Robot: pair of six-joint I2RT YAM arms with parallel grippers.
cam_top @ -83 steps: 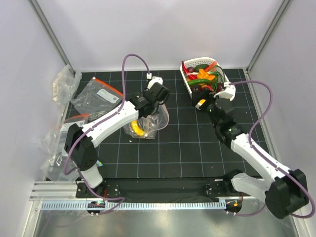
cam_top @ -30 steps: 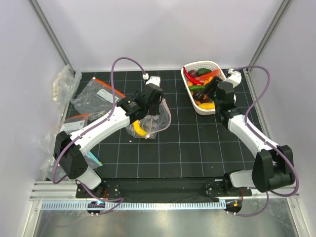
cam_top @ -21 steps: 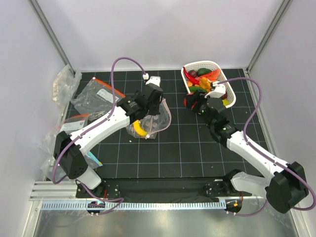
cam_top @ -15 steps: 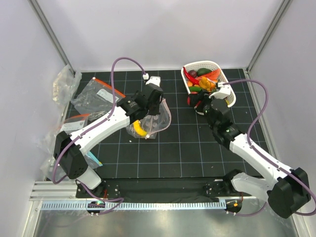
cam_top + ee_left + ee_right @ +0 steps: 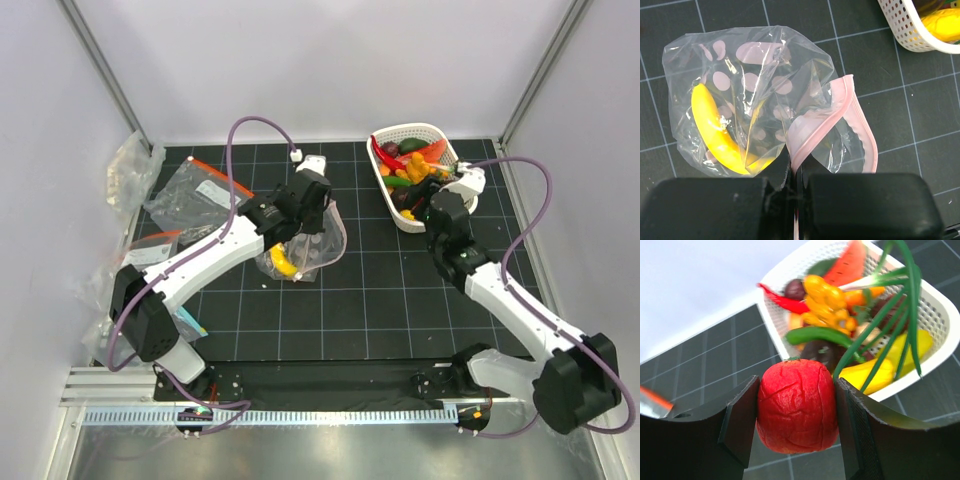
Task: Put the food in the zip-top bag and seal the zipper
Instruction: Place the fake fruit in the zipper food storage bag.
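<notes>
My left gripper [image 5: 305,205] is shut on the pale pink zipper [image 5: 815,135] at the mouth of the clear zip-top bag [image 5: 760,75] and holds that edge up; the mouth gapes to the right. A yellow banana [image 5: 715,130] lies inside the bag, which rests on the black mat [image 5: 300,250]. My right gripper [image 5: 796,415] is shut on a round red toy fruit [image 5: 796,410] with cracked skin. It hovers just in front of the white basket [image 5: 940,315], at the basket's near edge in the top view [image 5: 425,207]. The basket holds more food: red chili, green pepper, orange and yellow pieces, dark purple pieces.
Clear bags with orange-red strips and white labels [image 5: 195,190] lie at the left of the mat. Crumpled clear bags [image 5: 125,170] sit against the left wall. Long green stalks [image 5: 900,305] stick out of the basket. White walls close in the sides and back.
My right gripper came off the basket with the red fruit, swung left, then moved back right near the basket's front edge. The left gripper and bag have stayed put.
</notes>
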